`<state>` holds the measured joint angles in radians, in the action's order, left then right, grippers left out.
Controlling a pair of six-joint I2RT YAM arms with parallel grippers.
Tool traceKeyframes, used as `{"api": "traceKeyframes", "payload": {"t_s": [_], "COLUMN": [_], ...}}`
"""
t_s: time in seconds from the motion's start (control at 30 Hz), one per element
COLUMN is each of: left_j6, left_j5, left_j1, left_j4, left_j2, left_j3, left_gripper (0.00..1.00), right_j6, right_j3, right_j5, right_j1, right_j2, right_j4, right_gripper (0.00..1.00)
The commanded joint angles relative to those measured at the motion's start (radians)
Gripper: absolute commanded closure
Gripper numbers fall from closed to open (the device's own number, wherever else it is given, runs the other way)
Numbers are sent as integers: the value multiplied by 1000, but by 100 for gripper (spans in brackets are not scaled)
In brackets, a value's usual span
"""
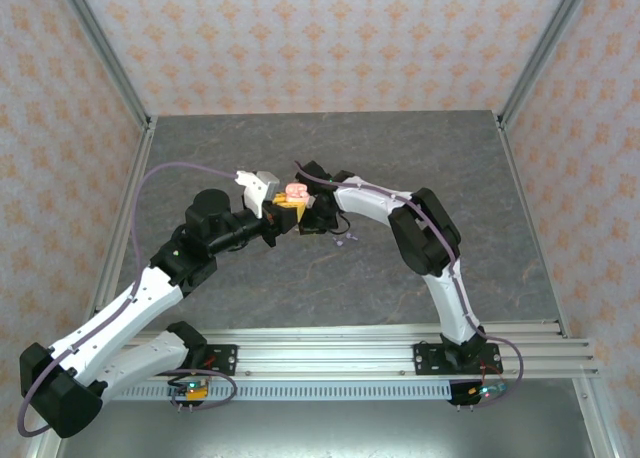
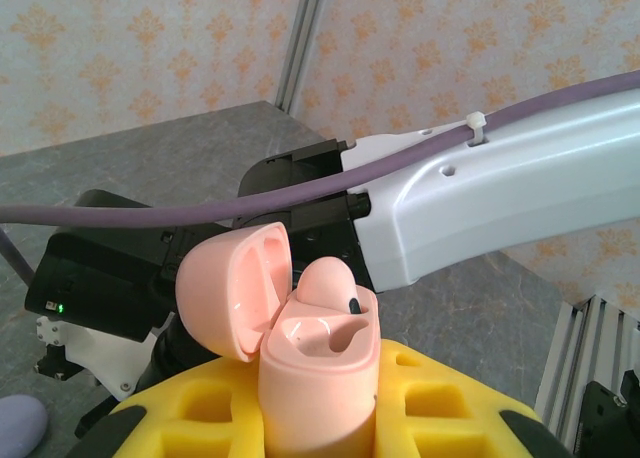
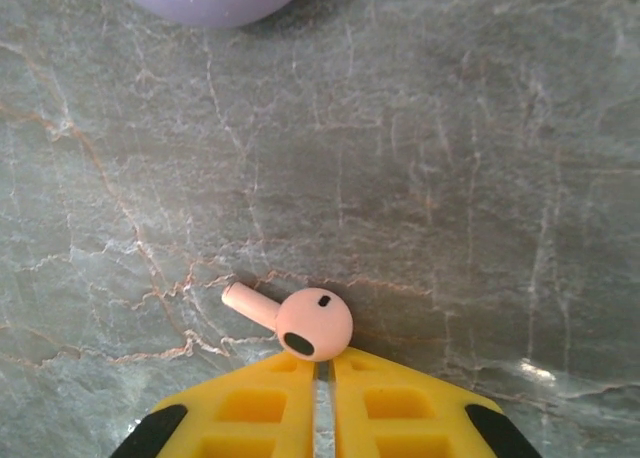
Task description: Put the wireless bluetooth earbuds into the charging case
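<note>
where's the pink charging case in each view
top external: pink charging case at centre, between the two arms' tips.
left wrist: case bottom centre, lid open, clamped in yellow jaws.
right wrist: pink earbud at yellow jaw tips.
shared landmark: grey marbled table.

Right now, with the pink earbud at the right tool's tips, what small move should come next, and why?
Probably raise the right tool slightly above the table: it looks shut on the pink earbud, and the left tool holds the case with its lid open.
</note>
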<state>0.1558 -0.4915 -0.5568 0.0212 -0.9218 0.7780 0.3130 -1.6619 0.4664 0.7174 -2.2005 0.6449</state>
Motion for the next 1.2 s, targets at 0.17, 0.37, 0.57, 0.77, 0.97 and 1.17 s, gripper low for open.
{"api": "traceKeyframes", "payload": {"t_s": [0.17, 0.37, 0.57, 0.77, 0.97, 1.17], "left_j6": [-12, -17, -19, -17, -21, -26], "left_j5": [-19, -16, -15, -13, -12, -4], "left_j1": [-2, -2, -2, -1, -3, -2], "left_j4": [-4, -7, -15, -15, -17, -13], "left_j2": [-2, 4, 6, 7, 14, 26], "left_j3": [42, 40, 41, 42, 43, 37], "left_gripper": [84, 85, 85, 85, 85, 85], "right_j6": [14, 23, 15, -3, -14, 7], "right_j3": [-49, -97, -146, -154, -120, -112], "right_j5": [-122, -145, -136, -150, -153, -89], "right_j1": [-1, -1, -1, -1, -1, -1], "right_j2": [-33, -55, -82, -50, 31, 59], "right_j4": [35, 49, 60, 84, 93, 76], "right_gripper": [88, 88, 88, 86, 84, 78]}}
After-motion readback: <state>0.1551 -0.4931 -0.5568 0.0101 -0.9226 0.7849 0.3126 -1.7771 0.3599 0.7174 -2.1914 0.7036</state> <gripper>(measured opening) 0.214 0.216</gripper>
